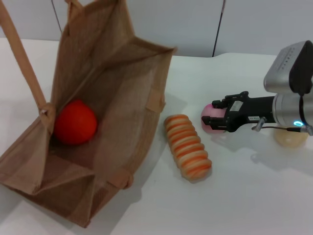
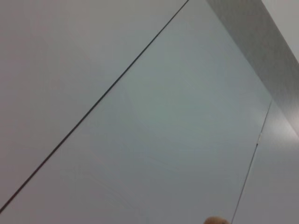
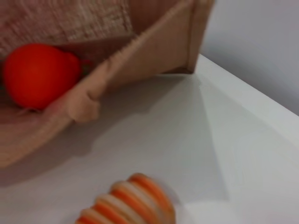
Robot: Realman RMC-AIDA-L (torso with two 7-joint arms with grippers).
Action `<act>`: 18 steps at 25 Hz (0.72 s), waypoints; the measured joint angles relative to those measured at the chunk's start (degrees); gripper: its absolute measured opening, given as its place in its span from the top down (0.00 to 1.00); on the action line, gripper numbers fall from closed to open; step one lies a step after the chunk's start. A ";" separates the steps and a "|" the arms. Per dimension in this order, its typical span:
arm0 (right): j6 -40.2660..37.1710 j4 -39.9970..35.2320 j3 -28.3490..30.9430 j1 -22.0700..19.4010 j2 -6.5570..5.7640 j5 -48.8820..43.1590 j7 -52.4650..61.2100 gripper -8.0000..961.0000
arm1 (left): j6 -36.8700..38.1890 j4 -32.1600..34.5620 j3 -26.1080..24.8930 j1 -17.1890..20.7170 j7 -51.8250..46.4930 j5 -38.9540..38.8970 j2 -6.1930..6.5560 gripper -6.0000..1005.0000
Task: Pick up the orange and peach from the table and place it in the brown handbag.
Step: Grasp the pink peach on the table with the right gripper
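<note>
Brown handbag point(image 1: 127, 98): lying open on the table point(image 1: 254, 196), mouth toward me — easy to drop into.
Orange point(image 1: 74, 122): already inside the bag.
Striped ridged item point(image 1: 188, 146): beside the bag, not my target.
Peach point(image 1: 211, 119): on the table, between my right gripper's point(image 1: 215, 119) fingers — closing on it, I judge, not yet clamped.
Left gripper: out of view.

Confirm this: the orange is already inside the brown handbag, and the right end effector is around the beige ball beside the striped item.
One thing is wrong. The orange is inside the brown handbag, but the head view shows the right end effector around the pink peach, not the beige ball, beside the striped item.
</note>
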 joint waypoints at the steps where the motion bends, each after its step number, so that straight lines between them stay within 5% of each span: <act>1: -0.75 -0.42 -0.01 -0.06 0.00 -0.03 0.12 0.36 | 0.03 0.00 0.00 -0.04 0.00 0.18 0.03 0.87; 10: -3.81 -2.68 -0.04 -0.88 0.09 -0.06 0.41 0.45 | 0.17 0.00 0.04 -0.15 0.20 0.33 0.00 0.87; 13: -3.44 -2.69 -0.03 -0.94 0.09 -0.07 0.43 0.72 | 0.17 0.00 0.04 -0.15 0.23 0.33 0.00 0.87; 18: -3.36 -2.79 0.01 -0.95 0.09 0.14 0.44 0.83 | 0.25 0.00 0.04 -0.16 0.20 0.44 0.00 0.87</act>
